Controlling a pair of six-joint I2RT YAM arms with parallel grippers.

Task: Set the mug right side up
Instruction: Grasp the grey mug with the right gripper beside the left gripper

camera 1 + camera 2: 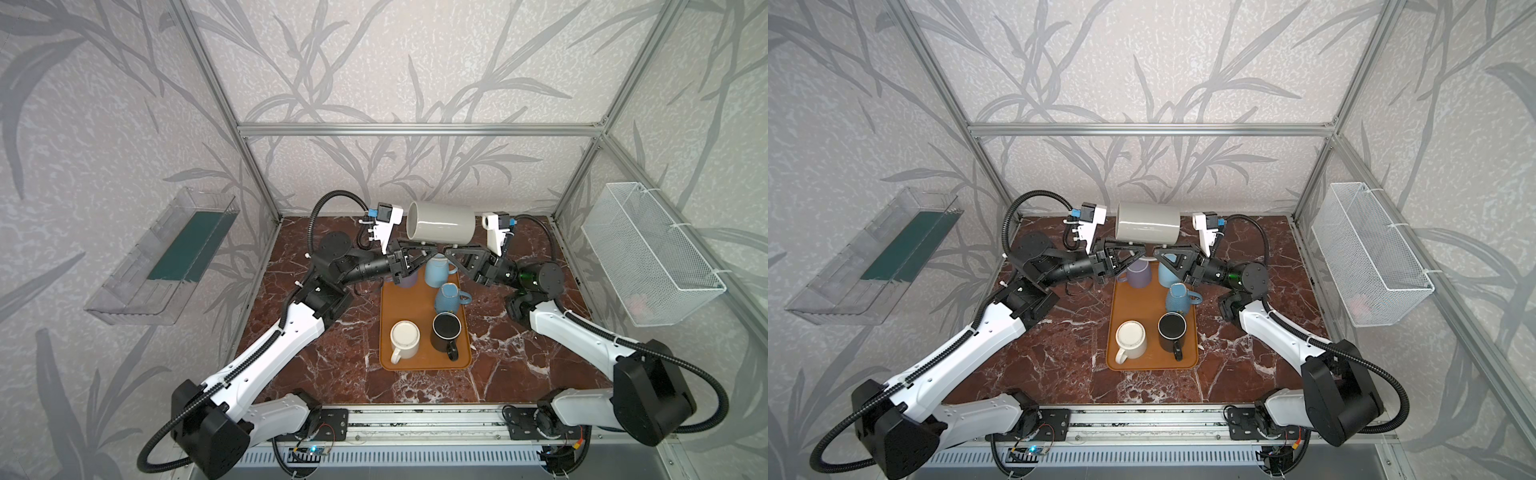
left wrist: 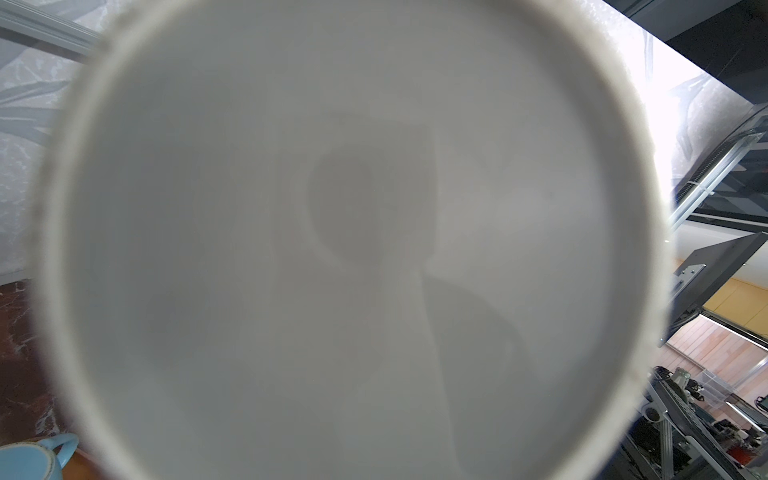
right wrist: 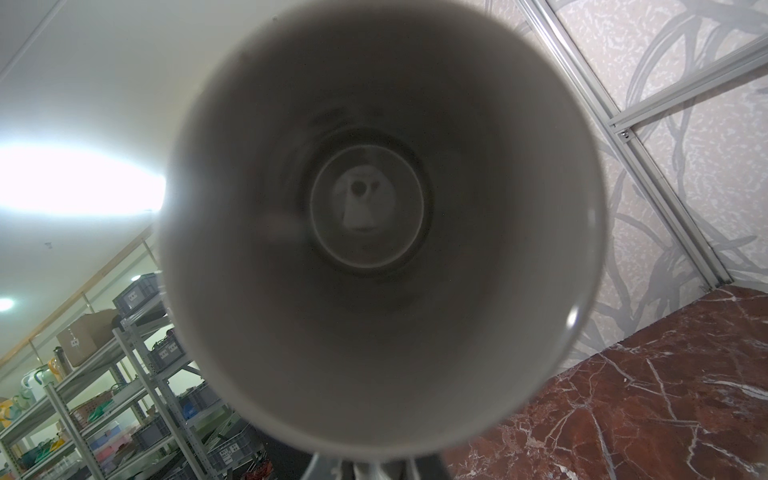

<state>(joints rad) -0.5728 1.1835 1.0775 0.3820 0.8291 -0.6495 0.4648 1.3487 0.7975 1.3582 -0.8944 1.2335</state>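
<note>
Nearest me, on the orange tray (image 1: 409, 303), a white mug (image 1: 405, 338) sits bottom-up beside an upright black mug (image 1: 446, 330). Beyond them, above the tray's far end, the grey mug (image 1: 442, 222) lies on its side in the air, mouth toward the right arm. The left gripper (image 1: 432, 252) is clamped on it from underneath. The right gripper (image 1: 449, 252) meets it there, but I cannot tell whether it grips.

Robotics laboratory test cell. Indicators: an aluminium extrusion frame (image 1: 415, 129) clad in leaf-patterned wallpaper panels (image 1: 374, 62); two robot arms (image 1: 266, 353) mounted on a base rail (image 1: 424, 420) at a marble-pattern tabletop (image 1: 332, 374); beyond the enclosure, metal shelving (image 3: 129, 357) stocked with storage crates (image 3: 137, 293) under a ceiling light (image 3: 75, 183).
</note>
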